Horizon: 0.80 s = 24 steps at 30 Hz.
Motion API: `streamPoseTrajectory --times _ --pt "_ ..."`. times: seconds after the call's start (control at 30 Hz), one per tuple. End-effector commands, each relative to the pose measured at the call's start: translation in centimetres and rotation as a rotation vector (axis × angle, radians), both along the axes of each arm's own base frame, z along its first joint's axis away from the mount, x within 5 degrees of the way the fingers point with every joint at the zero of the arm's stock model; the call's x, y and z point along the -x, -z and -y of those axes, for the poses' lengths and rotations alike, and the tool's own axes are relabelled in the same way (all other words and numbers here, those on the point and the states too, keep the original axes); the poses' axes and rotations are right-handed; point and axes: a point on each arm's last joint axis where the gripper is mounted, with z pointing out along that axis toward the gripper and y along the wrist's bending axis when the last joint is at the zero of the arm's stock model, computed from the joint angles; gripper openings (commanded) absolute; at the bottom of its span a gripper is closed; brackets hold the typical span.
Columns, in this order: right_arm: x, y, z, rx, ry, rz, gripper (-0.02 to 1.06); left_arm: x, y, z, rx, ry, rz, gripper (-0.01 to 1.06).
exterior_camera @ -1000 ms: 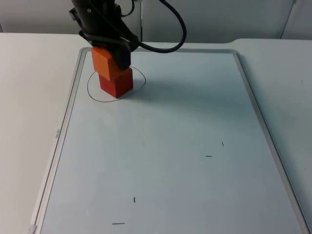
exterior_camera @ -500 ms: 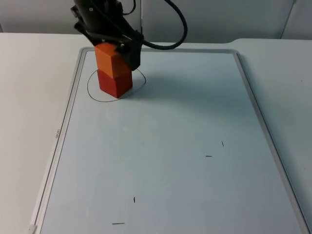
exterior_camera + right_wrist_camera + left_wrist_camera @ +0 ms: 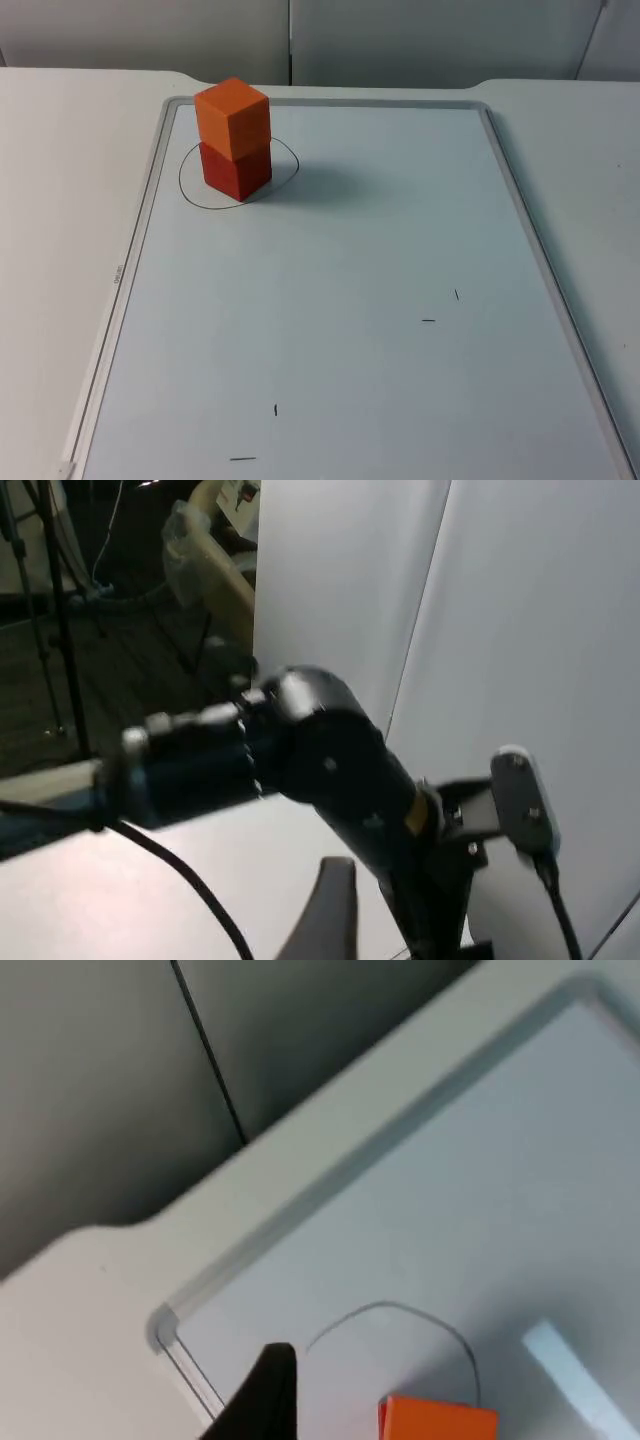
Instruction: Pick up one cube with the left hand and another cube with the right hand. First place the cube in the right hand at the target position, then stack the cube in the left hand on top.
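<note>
The orange cube [image 3: 232, 119] sits squarely on the red cube [image 3: 237, 171], and the pair stands inside the drawn circle [image 3: 285, 178] near the far left corner of the whiteboard [image 3: 360, 300]; the stack appears complete. The left gripper [image 3: 262, 1392] hangs above and just beside the orange cube [image 3: 437, 1421], one fingertip visible; whether its jaws are apart cannot be told. The right gripper [image 3: 325, 910] waits clear of the board, facing the other arm, its jaw state equally unclear. The cubes look rigid, light and smooth-faced, best gripped across two opposite flat sides.
</note>
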Motion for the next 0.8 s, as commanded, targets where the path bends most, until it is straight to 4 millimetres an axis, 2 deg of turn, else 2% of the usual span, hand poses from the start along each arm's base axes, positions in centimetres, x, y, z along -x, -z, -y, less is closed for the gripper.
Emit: streamPoseTrajectory --times 0.0,0.03,0.07,0.13,0.23,0.27,0.3,0.4,0.43,0.47,0.5,0.53,0.57,0.6,0.7,0.77 --pt "0.1 0.0 0.0 -0.001 -0.007 0.003 0.77 2.6 -4.8 -0.6 0.064 -0.009 0.073 0.99" --pt "0.3 -0.2 0.1 -0.005 -0.009 0.006 0.77 3.9 -6.9 -1.0 0.091 -0.010 0.113 0.99" --pt "0.3 -0.2 0.1 -0.005 -0.009 0.006 0.77 3.9 -6.9 -1.0 0.091 -0.010 0.113 0.99" --pt "0.8 -0.6 0.4 -0.015 -0.013 0.015 0.77 6.9 -10.9 -1.8 0.139 0.001 0.191 0.99" --pt "2.0 -1.6 1.2 -0.039 -0.030 0.038 0.77 11.8 -15.5 -3.5 0.177 0.008 0.283 0.99" --pt "2.0 -1.6 1.2 -0.039 -0.030 0.038 0.77 11.8 -15.5 -3.5 0.177 0.008 0.283 0.99" --pt "2.7 -2.0 1.6 -0.051 -0.034 0.049 0.77 13.3 -16.3 -4.0 0.173 0.017 0.300 0.99" --pt "4.1 -3.0 2.3 -0.072 -0.071 0.081 0.77 19.2 -18.7 -6.2 0.148 0.028 0.367 0.99" --pt "4.5 -3.2 2.6 -0.078 -0.073 0.087 0.77 20.9 -19.0 -6.9 0.136 0.029 0.377 0.99" --pt "4.5 -3.2 2.6 -0.078 -0.073 0.087 0.77 20.9 -19.0 -6.9 0.136 0.029 0.377 0.99" --pt "4.8 -3.3 2.7 -0.077 -0.078 0.092 0.77 22.8 -19.0 -7.6 0.120 0.028 0.386 0.99" --pt "5.1 -3.2 2.7 -0.075 -0.097 0.085 0.77 25.6 -18.8 -8.8 0.104 0.023 0.392 0.99" --pt "5.3 -3.1 2.8 -0.075 -0.103 0.077 0.77 27.1 -18.4 -9.3 0.100 0.021 0.391 0.99" --pt "5.3 -3.1 2.8 -0.075 -0.103 0.077 0.77 27.1 -18.4 -9.3 0.100 0.021 0.391 0.99" --pt "5.3 -2.2 2.5 -0.061 -0.125 0.018 0.77 32.2 -16.7 -11.1 0.109 0.015 0.403 0.99" --pt "5.0 -1.0 2.1 -0.038 -0.143 -0.030 0.77 34.6 -15.3 -12.0 0.140 -0.008 0.435 0.99"
